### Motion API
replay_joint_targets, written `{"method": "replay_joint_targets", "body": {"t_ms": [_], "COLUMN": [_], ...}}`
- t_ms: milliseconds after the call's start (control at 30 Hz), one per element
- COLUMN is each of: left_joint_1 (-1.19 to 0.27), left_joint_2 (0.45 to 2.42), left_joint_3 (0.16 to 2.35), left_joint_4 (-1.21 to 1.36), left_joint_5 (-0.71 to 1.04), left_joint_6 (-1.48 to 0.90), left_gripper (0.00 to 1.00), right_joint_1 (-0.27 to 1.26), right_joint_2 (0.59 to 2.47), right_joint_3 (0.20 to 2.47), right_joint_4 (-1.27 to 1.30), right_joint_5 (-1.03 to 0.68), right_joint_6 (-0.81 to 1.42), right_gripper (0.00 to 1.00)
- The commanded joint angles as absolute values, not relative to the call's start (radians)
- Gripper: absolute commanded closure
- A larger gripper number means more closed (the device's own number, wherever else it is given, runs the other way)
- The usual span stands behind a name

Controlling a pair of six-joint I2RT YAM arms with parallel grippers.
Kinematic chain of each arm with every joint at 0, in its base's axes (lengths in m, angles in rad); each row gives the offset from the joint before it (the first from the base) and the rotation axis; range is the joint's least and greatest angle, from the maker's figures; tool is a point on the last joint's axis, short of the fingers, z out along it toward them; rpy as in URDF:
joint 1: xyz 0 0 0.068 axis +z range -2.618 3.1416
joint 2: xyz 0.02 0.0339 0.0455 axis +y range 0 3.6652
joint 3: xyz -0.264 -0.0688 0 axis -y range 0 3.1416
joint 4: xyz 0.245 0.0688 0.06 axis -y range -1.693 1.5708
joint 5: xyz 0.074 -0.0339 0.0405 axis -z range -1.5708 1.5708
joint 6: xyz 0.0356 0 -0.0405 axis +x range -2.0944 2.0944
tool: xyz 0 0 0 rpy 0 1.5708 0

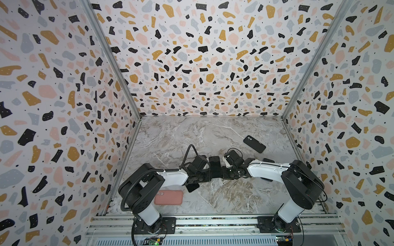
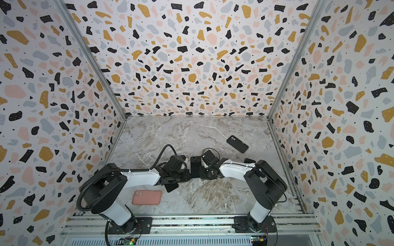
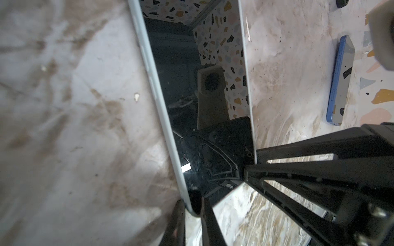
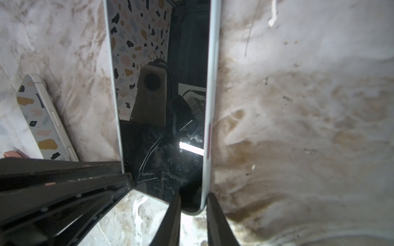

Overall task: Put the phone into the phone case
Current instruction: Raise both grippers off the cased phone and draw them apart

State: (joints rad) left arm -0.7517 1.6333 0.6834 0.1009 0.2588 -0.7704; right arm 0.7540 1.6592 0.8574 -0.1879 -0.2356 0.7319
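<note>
We see the phone [image 1: 214, 165] held between the two arms near the middle of the desk [image 1: 191, 132], its dark screen facing up and its pale rim plain in both wrist views. The left gripper [image 3: 191, 209] is closed on one corner of it, with one finger on the glass and the other behind. The right gripper [image 4: 193, 205] pinches the opposite side of the same end in the same way. The phone looks to us to be raised off the desk, which is blurred beneath it. The black phone case [image 1: 254, 144] lies flat toward the far right of the desk, well apart from the phone, with its camera cut-out showing. The pink phone case [image 1: 168, 197] lies at the near left, beside the left arm's base. A cream-edged phone [image 4: 45, 121] lies flat near the left gripper, and a blue phone [image 3: 341, 81] lies on the desk past the right gripper.
</note>
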Motion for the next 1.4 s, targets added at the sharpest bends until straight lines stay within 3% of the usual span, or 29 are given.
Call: {"method": "replay_joint_targets", "body": {"t_ms": [0, 133, 267, 467, 567, 867, 967, 1033, 1067, 1200, 1367], "left_joint_1": [-0.759, -0.768, -0.795, -0.829, -0.847, -0.924, -0.941, -0.944, -0.943, -0.944, -0.944], "left_joint_2": [1.690, 1.618, 1.579, 1.594, 1.622, 1.859, 1.899, 1.926, 1.937, 1.973, 1.982], "left_joint_3": [0.658, 0.718, 0.837, 0.962, 1.018, 1.311, 1.355, 1.372, 1.382, 1.421, 1.445], "left_joint_4": [-0.043, -0.147, -0.277, -0.348, -0.383, -0.588, -0.596, -0.608, -0.618, -0.654, -0.701], "left_joint_5": [0.179, 0.118, 0.017, -0.076, -0.143, -0.210, -0.219, -0.219, -0.220, -0.234, -0.262], "left_joint_6": [-0.734, -0.723, -0.716, -0.752, -0.797, -0.785, -0.781, -0.778, -0.778, -0.784, -0.806], "left_gripper": [0.87, 0.73, 0.61, 0.59, 0.51, 0.42, 0.31, 0.31, 0.31, 0.25, 0.24], "right_joint_1": [0.769, 0.765, 0.745, 0.705, 0.691, 0.683, 0.685, 0.685, 0.684, 0.683, 0.683], "right_joint_2": [1.630, 1.564, 1.481, 1.362, 1.305, 1.078, 0.982, 0.919, 0.897, 0.857, 0.881], "right_joint_3": [0.858, 0.881, 0.870, 0.825, 0.790, 0.574, 0.494, 0.442, 0.424, 0.391, 0.384], "right_joint_4": [-0.201, -0.254, -0.283, -0.312, -0.290, -0.061, -0.002, 0.042, 0.055, 0.069, 0.077], "right_joint_5": [-0.231, -0.163, -0.086, 0.001, 0.016, 0.044, 0.116, 0.146, 0.155, 0.185, 0.176], "right_joint_6": [0.710, 0.681, 0.657, 0.604, 0.560, 0.450, 0.422, 0.407, 0.404, 0.402, 0.397], "right_gripper": [0.76, 0.64, 0.60, 0.57, 0.55, 0.41, 0.31, 0.06, 0.00, 0.01, 0.00]}}
